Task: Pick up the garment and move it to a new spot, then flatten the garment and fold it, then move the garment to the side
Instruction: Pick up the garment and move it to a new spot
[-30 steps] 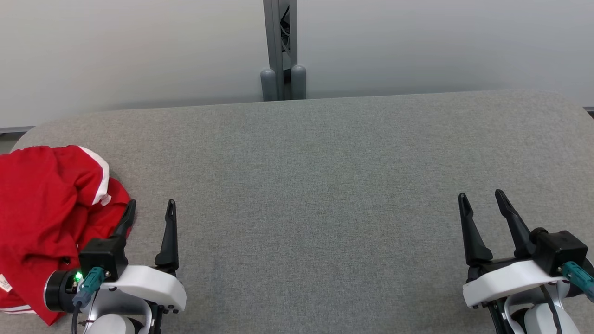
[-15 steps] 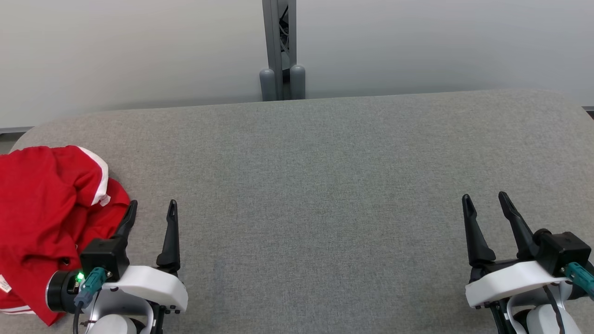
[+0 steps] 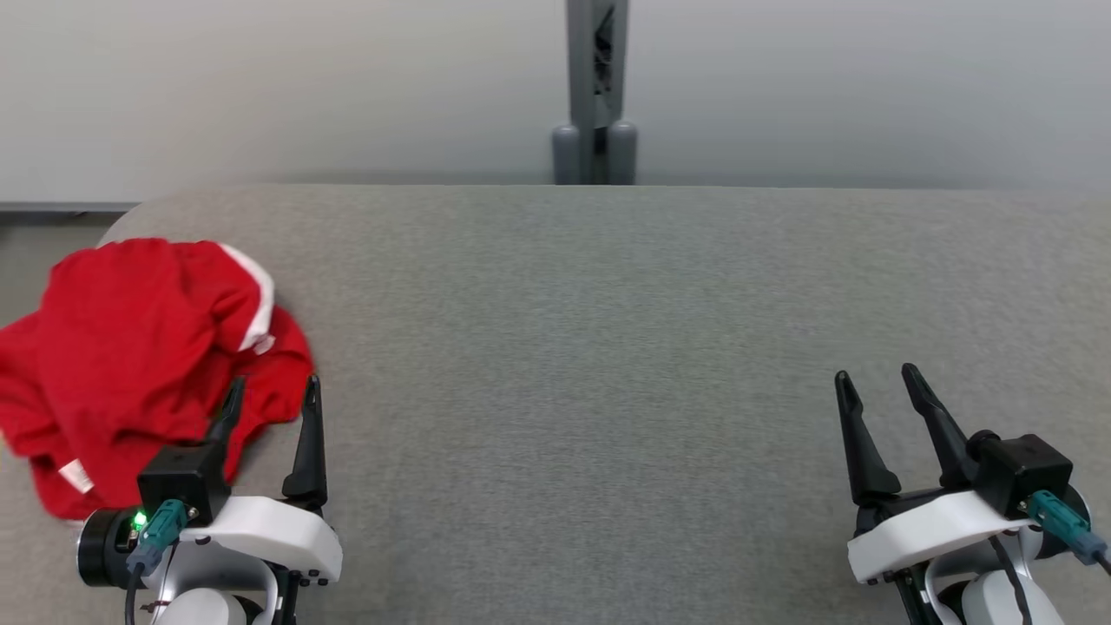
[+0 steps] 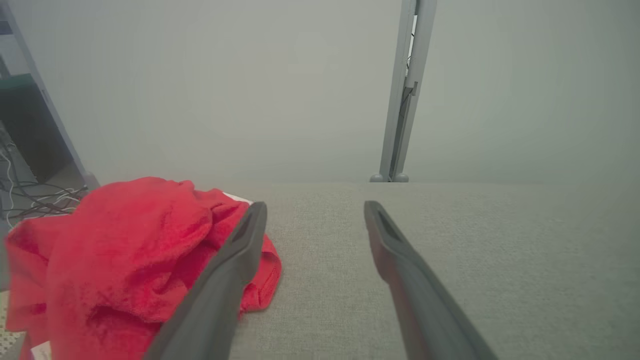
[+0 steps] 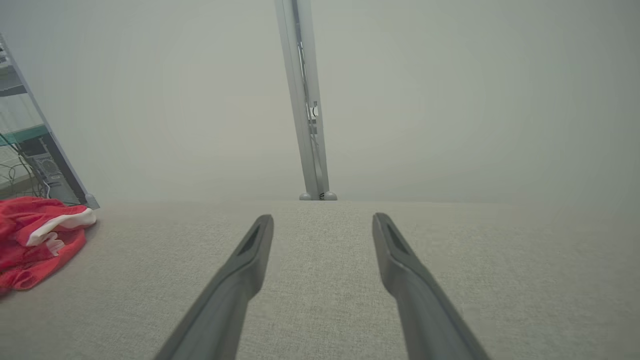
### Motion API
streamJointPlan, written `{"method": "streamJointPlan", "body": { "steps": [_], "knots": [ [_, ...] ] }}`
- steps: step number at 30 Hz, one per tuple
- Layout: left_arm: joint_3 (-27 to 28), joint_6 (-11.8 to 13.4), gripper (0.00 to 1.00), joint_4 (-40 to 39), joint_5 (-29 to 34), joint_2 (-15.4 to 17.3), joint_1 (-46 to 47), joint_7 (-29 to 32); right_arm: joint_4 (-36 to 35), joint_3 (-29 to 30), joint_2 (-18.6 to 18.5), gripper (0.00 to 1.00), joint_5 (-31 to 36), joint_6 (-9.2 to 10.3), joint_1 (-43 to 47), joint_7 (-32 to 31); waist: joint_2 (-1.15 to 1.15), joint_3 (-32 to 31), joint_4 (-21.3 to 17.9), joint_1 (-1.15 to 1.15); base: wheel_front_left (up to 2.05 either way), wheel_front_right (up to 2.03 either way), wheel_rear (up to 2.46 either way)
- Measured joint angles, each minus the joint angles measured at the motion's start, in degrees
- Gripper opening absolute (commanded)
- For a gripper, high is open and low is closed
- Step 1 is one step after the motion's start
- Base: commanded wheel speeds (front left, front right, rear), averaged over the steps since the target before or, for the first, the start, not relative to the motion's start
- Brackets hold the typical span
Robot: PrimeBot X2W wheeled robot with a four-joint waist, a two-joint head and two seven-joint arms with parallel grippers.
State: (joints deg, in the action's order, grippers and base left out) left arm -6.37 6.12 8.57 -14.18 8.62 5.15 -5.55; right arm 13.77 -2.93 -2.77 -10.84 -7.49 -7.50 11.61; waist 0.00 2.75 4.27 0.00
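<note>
At the near left of the head view, the left claw [image 3: 272, 388] is seen above a grey fabric-covered table [image 3: 608, 365], its two long dark fingers held apart with nothing between them. At the near right, well apart from it, the right claw [image 3: 875, 378] is likewise held spread and empty, with bare table under it. A crumpled red garment with white trim [image 3: 130, 356] is found just beyond and to the left of the left claw, heaped at the table's left end, and part of it is draped over that edge. The outer finger of the left claw is seen across the garment's nearest fold in both the head view and the left wrist view; whether cloth is touched cannot be told. A small white label is visible at the garment's near left edge. The middle and right of the table are shown as plain grey cloth. Beyond the far edge, a grey metal post [image 3: 596, 87] is seen upright against a pale wall [image 3: 260, 78].
</note>
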Motion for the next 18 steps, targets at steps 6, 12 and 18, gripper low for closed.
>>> {"method": "streamJointPlan", "body": {
  "steps": [6,12,18],
  "knots": [
    [0.58,0.58,1.00,-0.30,-0.55,0.18,-0.12,-0.29,0.02,-0.71,0.00,1.00,-0.54,0.00,-0.13,0.04,0.00,-0.11,5.62,0.00,0.00,0.00,0.00],
    [1.83,1.25,1.00,-0.51,-1.83,0.09,-0.76,-1.09,-0.30,-1.90,0.03,1.00,-0.73,0.00,-0.19,0.05,0.00,-0.10,12.43,0.00,0.00,0.00,0.00],
    [2.43,1.59,1.00,-0.13,-2.93,-0.07,-1.46,-1.59,-0.07,-2.79,0.03,1.00,-1.27,0.00,-0.88,-0.07,0.00,-0.01,18.91,0.00,0.00,0.00,0.00]
  ]
}}
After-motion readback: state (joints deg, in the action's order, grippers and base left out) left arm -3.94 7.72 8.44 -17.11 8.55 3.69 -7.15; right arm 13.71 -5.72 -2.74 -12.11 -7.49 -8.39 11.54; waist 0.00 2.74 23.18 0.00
